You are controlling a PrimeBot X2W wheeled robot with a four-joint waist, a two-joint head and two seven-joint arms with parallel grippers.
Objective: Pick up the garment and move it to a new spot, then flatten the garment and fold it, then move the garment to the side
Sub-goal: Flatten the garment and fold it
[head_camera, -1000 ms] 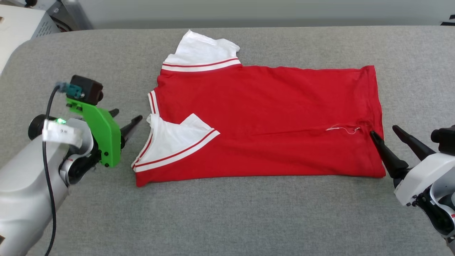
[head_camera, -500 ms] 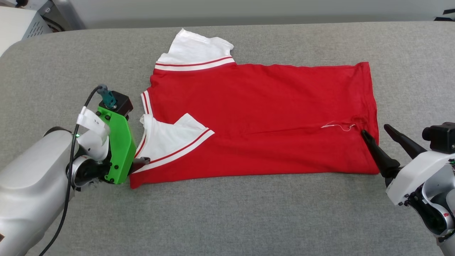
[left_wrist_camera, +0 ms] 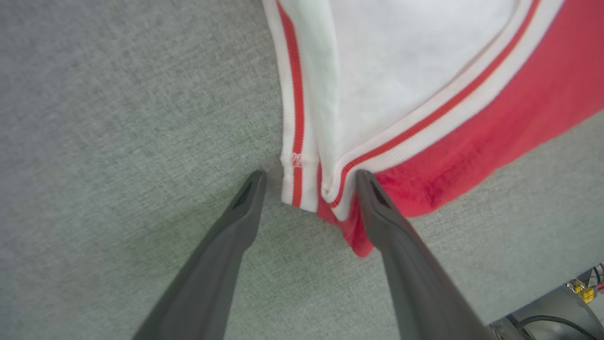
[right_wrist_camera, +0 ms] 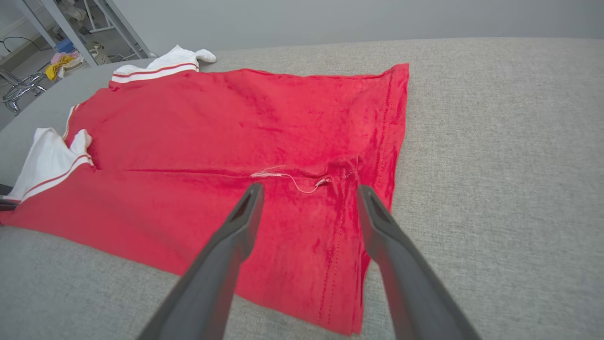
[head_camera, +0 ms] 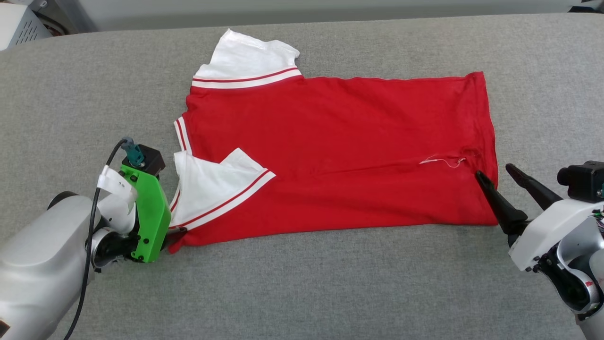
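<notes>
The garment [head_camera: 339, 141] lies flat on the grey table [head_camera: 330, 288], red back up, its near long side folded in, and one white sleeve [head_camera: 212, 189] laid over it. No number shows. My left gripper [head_camera: 175, 231] sits at the near left corner, largely behind its green mount. In the left wrist view it is open [left_wrist_camera: 310, 174], its fingers straddling the striped sleeve trim [left_wrist_camera: 295, 179] at that corner. My right gripper [head_camera: 493, 170] is open at the hem's near right corner; its left finger is over the cloth near a loose white thread [right_wrist_camera: 288, 177], the other by the hem edge.
The second white sleeve [head_camera: 245, 59] sticks out toward the table's far edge. A white box [head_camera: 16, 26] stands beyond the back left corner. Metal frame legs and clutter [right_wrist_camera: 56, 66] sit off the table's far left in the right wrist view.
The head camera has shifted, sliding the whole picture. My left gripper has swung from beside the collar down to the garment's near left corner. The right gripper has stayed by the hem.
</notes>
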